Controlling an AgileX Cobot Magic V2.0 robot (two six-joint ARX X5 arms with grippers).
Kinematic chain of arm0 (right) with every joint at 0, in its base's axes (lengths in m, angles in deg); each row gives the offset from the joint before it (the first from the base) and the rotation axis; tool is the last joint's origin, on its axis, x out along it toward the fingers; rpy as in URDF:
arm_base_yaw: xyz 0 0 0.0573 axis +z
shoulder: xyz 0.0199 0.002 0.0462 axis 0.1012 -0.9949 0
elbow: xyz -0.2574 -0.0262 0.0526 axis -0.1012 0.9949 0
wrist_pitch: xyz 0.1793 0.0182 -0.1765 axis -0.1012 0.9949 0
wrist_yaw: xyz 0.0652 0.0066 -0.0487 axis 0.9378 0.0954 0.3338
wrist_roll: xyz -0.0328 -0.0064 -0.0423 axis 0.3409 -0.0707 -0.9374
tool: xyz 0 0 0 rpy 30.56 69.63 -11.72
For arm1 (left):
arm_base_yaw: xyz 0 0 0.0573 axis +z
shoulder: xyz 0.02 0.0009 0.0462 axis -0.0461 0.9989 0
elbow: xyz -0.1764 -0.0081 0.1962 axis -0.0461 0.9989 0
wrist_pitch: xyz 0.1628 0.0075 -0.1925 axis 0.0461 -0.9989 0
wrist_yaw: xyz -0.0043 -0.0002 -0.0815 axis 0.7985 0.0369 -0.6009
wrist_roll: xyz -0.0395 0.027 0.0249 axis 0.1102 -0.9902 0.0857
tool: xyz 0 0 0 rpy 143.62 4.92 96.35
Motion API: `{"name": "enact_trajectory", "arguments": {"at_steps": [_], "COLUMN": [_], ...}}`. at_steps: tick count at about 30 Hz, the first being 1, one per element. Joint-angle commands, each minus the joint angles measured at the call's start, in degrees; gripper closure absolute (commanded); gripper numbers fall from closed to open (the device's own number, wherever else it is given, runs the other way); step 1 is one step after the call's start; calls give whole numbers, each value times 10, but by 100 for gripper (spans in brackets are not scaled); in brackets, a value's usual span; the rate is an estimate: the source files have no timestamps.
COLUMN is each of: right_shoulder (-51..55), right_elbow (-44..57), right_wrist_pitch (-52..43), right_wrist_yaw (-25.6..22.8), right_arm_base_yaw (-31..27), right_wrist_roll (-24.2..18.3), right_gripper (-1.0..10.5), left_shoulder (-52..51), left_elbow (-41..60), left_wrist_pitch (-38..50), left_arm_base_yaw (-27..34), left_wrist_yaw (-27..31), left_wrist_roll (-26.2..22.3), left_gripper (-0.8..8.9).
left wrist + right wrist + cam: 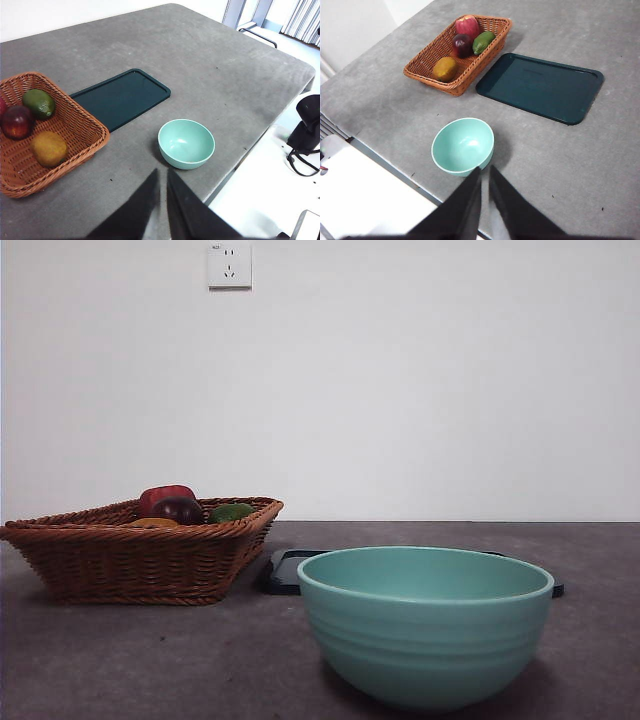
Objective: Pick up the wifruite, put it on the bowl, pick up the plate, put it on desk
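Observation:
The wifruite (49,148), orange-brown and roundish, lies in a wicker basket (80,122) next to a dark red-purple fruit (17,122) and a green one (39,103). It also shows in the right wrist view (445,68) and just above the basket rim in the front view (152,523). The teal bowl (425,630) stands empty on the desk (150,660), near the front edge. It also shows in both wrist views (186,143) (463,146). A dark green flat plate (540,86) lies beside the basket. My left gripper (162,175) and right gripper (485,172) hover high above the desk, both shut and empty.
A red apple (466,24) also lies in the basket (130,565). The plate (285,570) lies behind the bowl. The desk's front edge runs close to the bowl (395,170). A white wall with a socket (229,266) stands behind the desk.

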Motion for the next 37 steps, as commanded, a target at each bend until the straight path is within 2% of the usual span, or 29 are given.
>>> {"name": "enact_trajectory", "arguments": {"at_steps": [1, 16, 21, 23, 26, 28, 34, 37], "right_shoulder": [0, 0, 0, 0, 0, 0, 0, 0], "right_elbow": [-5, -5, -5, -5, -6, -5, -5, -5], "right_wrist_pitch": [-7, -8, -8, -8, -8, -8, -8, -8], "right_wrist_yaw": [-2, -2, -2, -2, -2, -2, -2, -2], "right_arm_base_yaw": [3, 4, 4, 4, 4, 4, 4, 4], "right_wrist_roll": [5, 5, 5, 5, 5, 5, 5, 5], "right_gripper": [929, 929, 929, 929, 929, 929, 929, 929], "left_shoulder": [1, 1, 0, -3, -10, -19, -47, -70], "left_elbow": [-6, -1, 52, 88, 140, 183, 334, 416], "left_wrist_pitch": [6, 7, 23, 48, 117, 210, 466, 558], "left_arm_base_yaw": [-3, 6, 57, 94, 151, 188, 253, 271], "left_wrist_yaw": [-3, -3, -3, 8, 8, 7, 8, 8], "left_wrist_roll": [-3, -3, -5, -35, -49, -44, 25, 28], "left_gripper": [798, 798, 798, 798, 798, 798, 798, 798]}}
